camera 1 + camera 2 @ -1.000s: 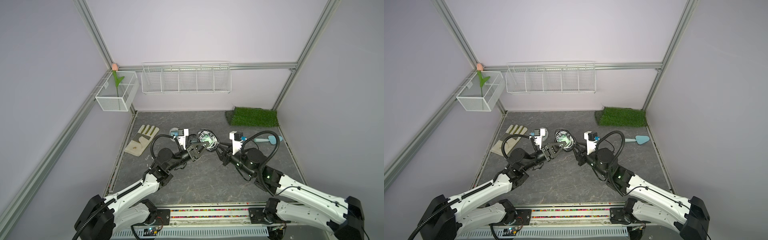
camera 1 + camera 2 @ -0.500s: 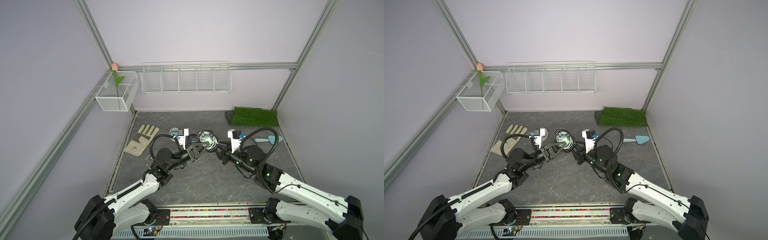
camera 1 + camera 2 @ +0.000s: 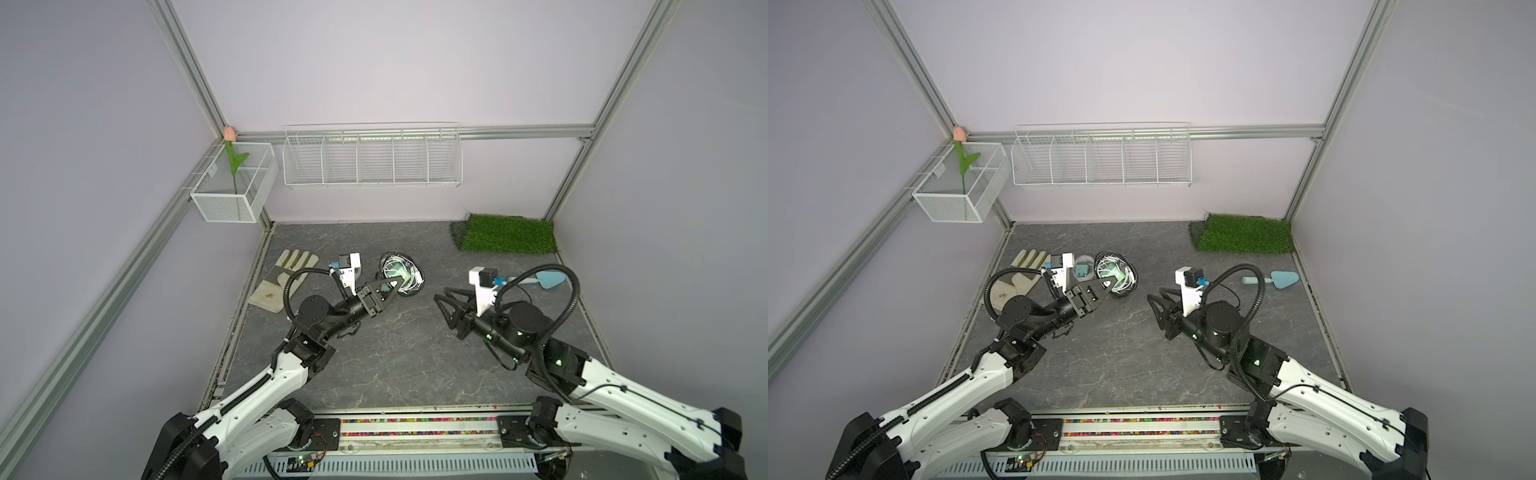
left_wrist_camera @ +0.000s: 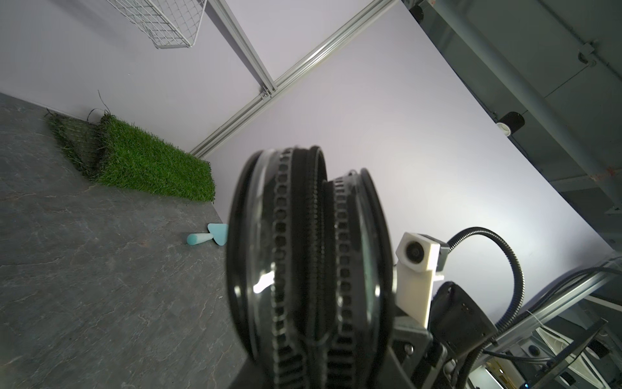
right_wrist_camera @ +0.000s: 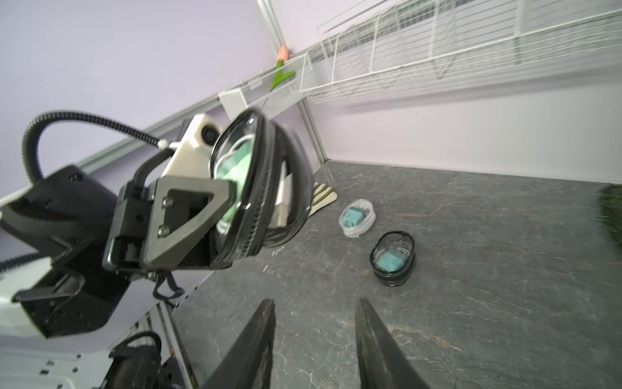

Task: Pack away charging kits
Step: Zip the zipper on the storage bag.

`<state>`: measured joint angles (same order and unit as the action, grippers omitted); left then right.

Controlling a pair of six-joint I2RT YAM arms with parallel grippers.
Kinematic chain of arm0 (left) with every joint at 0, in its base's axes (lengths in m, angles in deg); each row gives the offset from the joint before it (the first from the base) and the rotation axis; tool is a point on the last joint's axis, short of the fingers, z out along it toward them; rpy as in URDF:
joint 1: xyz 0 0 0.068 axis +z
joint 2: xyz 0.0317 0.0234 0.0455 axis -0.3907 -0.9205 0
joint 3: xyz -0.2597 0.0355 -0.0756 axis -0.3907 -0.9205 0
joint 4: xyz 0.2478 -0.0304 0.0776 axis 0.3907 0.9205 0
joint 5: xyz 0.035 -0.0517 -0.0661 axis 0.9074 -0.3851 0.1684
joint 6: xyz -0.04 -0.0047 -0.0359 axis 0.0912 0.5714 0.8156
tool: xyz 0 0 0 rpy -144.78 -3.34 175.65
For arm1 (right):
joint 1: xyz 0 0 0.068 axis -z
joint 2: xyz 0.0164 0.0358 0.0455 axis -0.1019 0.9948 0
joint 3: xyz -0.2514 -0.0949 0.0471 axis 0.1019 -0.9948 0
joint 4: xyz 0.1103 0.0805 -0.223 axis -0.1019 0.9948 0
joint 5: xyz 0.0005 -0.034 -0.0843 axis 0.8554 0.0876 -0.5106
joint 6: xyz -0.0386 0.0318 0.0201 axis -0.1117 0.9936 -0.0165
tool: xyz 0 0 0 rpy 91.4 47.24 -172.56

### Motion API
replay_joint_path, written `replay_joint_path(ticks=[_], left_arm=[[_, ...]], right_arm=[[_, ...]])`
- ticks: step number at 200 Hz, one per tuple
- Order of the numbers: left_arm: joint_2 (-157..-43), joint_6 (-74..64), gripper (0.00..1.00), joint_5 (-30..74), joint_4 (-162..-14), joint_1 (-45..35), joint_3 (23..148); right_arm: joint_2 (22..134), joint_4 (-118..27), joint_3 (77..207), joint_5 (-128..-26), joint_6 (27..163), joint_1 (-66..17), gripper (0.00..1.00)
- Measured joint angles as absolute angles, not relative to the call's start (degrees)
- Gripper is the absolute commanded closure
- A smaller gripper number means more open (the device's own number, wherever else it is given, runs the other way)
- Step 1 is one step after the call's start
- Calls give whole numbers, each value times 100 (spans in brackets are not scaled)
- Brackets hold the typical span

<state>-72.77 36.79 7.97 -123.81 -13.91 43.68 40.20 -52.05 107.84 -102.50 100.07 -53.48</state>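
- Your right fingers (image 5: pixel 373 347) are spread wide with only bare floor between them; the right gripper (image 5: pixel 314 301) holds nothing and sits well apart from everything.
- Your left gripper (image 3: pixel 1106 286) is pinching the round black-rimmed case (image 3: pixel 401 272) by its edge and holding it on its side, off the floor.
- Inside that case sit a mint charger (image 5: pixel 235 168) and a coil of white cable (image 5: pixel 232 148). One white plug end (image 5: pixel 284 202) pokes out where the two halves gape, so the zip looks unfinished.
- The step in hand looks like closing up this kit. For the next move, bring the right gripper across to the gap, tuck the plug in, then work the zip. I cannot pick out the zip pull, so find it first.
- Keep the left grip firm while you do it; the case is thin and could twist.
- Beyond, on the floor, lie a white-rimmed case (image 5: pixel 357 219) and another dark case (image 5: pixel 392 259), each with a mint block showing inside.
- Farther off are the blue trowel (image 3: pixel 544 280), the grass mat (image 3: pixel 507 235) and the wire shelf (image 3: pixel 372 160).
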Motion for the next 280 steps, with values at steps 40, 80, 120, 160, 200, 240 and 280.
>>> replay_joint_path(ticks=[40,80,120,160,200,240,280], left_arm=[[-7034,3684,100,1261,-12016,-1391,4376],[-6507,3662,100,1739,-11531,-1391,4376],[-6407,3673,100,2021,-11092,-1391,4379],[-6527,3741,100,2244,-11011,-1362,4379],[-6455,3773,100,2386,-10915,-1358,4379],[-6466,3804,100,2434,-10950,-1340,4379],[-6472,3813,100,2559,-10910,-1334,4381]], right_arm=[[5441,-5624,11300,-10368,9653,-6249,54],[6079,-6116,11831,-10786,9568,-6294,56],[6388,-6424,12041,-11273,9539,-6297,58],[6790,-6435,12273,-11693,9406,-6360,58],[6965,-6407,12421,-12027,9305,-6465,58],[7100,-6372,12574,-12176,9255,-6487,66],[7266,-6381,12677,-12379,9242,-6537,66]])
